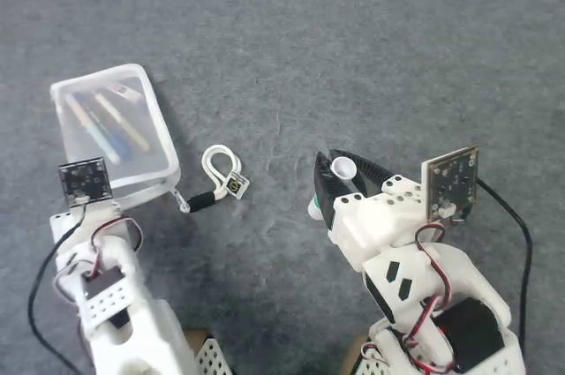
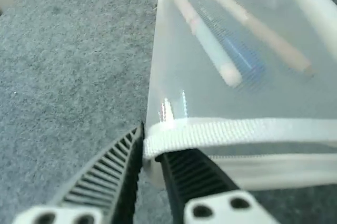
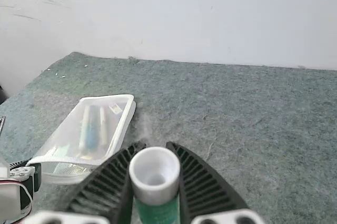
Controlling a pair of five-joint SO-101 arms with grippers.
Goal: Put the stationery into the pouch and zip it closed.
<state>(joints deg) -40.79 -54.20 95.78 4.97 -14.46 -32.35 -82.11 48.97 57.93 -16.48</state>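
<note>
Lying at the upper left of the high view, the translucent pouch (image 1: 110,128) rests flat on the grey felt table (image 1: 353,66), and several pens (image 1: 119,121) show through its wall, side by side along its length. The left hand (image 2: 150,147) sits at the pouch's lower edge, its two ribbed black fingers (image 2: 113,168) nearly together and pinched onto the white woven band at one corner of that edge. In the high view a small camera board (image 1: 86,179) on the left arm covers this grip. From the pouch's lower right corner a dark zip pull (image 1: 201,200) trails onto the felt, ending in a looped white cord (image 1: 219,163) with a small square tag (image 1: 236,185), all lying just beside the pouch. Whether the zip itself is drawn shut cannot be told. The right hand (image 3: 155,150) is at the lower middle-right of the high view, well apart from the pouch, with open felt between them. Its fingers are parted just wide enough to clamp a green tube (image 3: 154,174) with a white cap, held upright between them, cap uppermost. In the right wrist view the pouch lies at the lower left, and a pale wall (image 3: 210,13) rises behind the table's far edge.
</note>
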